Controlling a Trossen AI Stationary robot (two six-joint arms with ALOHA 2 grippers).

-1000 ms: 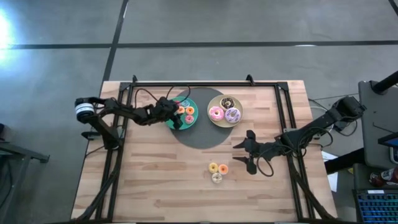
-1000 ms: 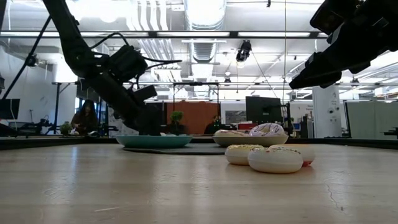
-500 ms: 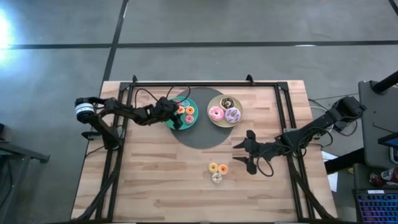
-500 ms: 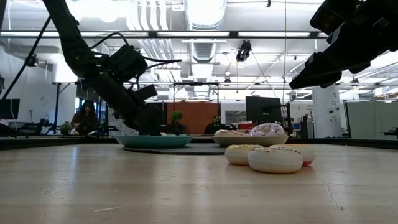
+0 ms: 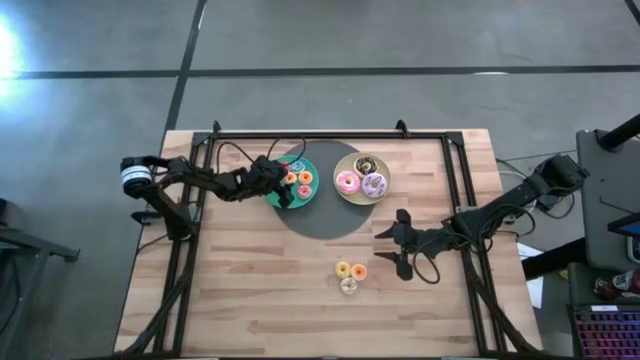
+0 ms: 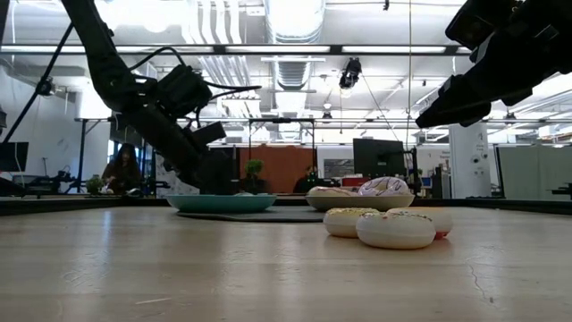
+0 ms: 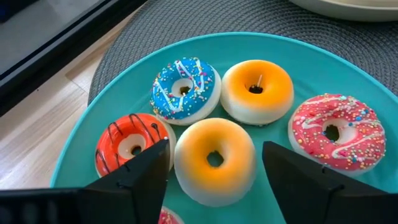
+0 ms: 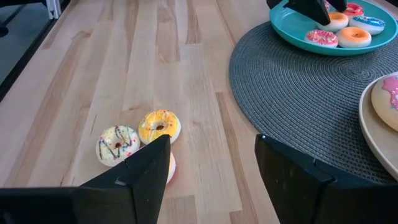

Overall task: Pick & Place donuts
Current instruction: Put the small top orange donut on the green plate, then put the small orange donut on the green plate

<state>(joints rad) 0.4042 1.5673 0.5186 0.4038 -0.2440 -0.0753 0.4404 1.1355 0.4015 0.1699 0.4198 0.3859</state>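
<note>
Several tiny donuts lie on the teal plate [image 5: 316, 183]: blue [image 7: 185, 91], orange [image 7: 257, 91], pink [image 7: 333, 132], red [image 7: 130, 142] and an orange-yellow one [image 7: 214, 160]. My left gripper [image 7: 214, 149] is open low over this plate, a finger on either side of the orange-yellow donut, apart from it. Three larger donuts, pink [image 5: 348, 181], lilac-white [image 5: 374, 184] and chocolate [image 5: 365, 164], rest on the beige plate [image 5: 362, 201]. Three tiny donuts lie on the wood: yellow [image 8: 159, 126], white sprinkled [image 8: 117, 145], and one [image 8: 170, 167] half hidden by a finger. My right gripper [image 5: 395, 248] hovers open to their right.
Both plates sit on a round dark woven mat [image 5: 320, 216] at the table's far middle. A black frame [image 5: 330, 134] runs along the far edge and both sides. Bare wood [image 5: 250, 290] spreads across the near half.
</note>
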